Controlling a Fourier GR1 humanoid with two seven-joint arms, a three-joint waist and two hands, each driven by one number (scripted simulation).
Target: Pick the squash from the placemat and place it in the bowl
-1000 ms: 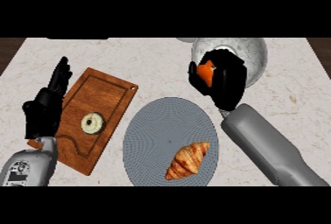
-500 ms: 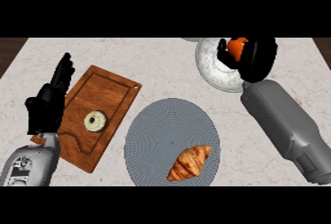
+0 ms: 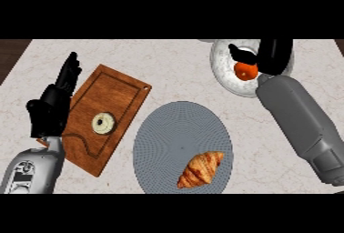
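Head view, croissant [image 3: 200, 169] on placemat [image 3: 168, 132], donut [image 3: 102, 123]

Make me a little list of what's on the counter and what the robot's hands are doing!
squash: orange, inside the bowl
right hand: over the bowl, fingers open beside the squash
left hand: open, resting at the left, fingers up
placemat: grey, round, holds a croissant
cutting board: wooden, holds a donut

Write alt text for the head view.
The right hand is over the bowl, with the orange squash inside just below it. A croissant lies on the round grey placemat, a donut on the wooden board, and the left hand rests open at left.
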